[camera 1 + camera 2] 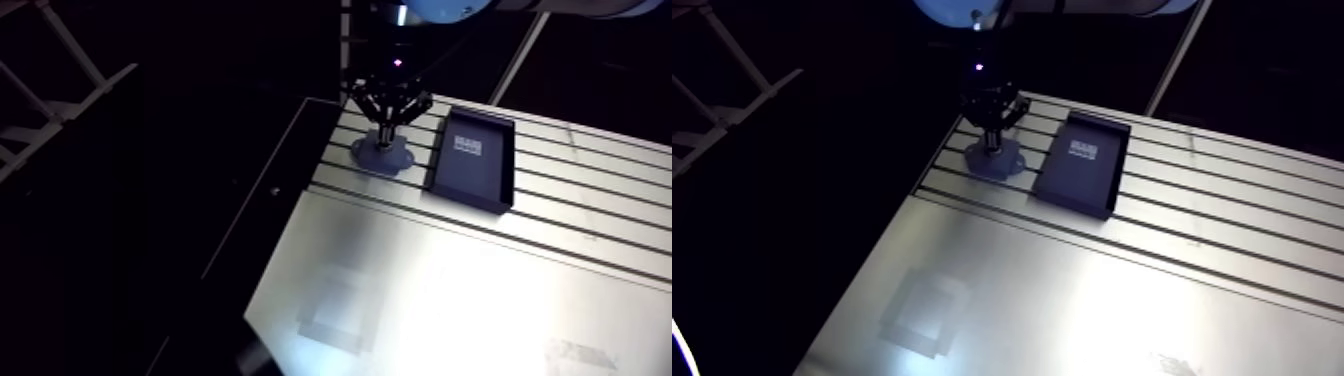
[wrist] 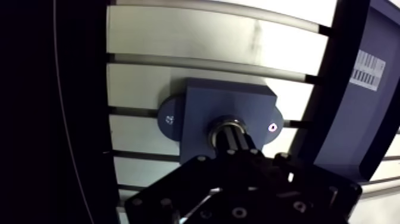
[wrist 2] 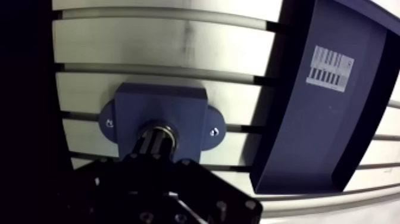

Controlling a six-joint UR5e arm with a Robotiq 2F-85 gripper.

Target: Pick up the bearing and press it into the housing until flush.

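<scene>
Near zone: smooth sheet of the table (image 1: 480, 290), bright with glare. Beyond it, a slotted section with dark grooves running left to right.

Counted on the slotted section: one housing (image 2: 202, 107), one bearing (image 2: 228, 123), one tray (image 3: 309, 125). Counted above them: one gripper (image 2: 230, 132).

Housing: blue block with two rounded ears, one on each side, each with a small fastener. Laid flat across the grooves, close to the table's left edge, in the far part of the table.

Bearing: metallic ring, sitting in the round bore of the housing, directly under the gripper's tips. Flush or proud: cannot be told, rim partly covered.

Tray: dark, shallow, rectangular. Placed just right of the housing, apart from it, long side running near to far. One white barcode label (image 3: 331, 68) on its floor, in the far half.

Gripper: fingers (image 2: 238, 146) drawn together into a single dark column, clenched, tips down on the bearing ring. Pinching the ring or only bearing on it: cannot be told.

Arm pose: wrist directly over the housing, gripper pointing straight down, descending from the far side of the table.
</scene>
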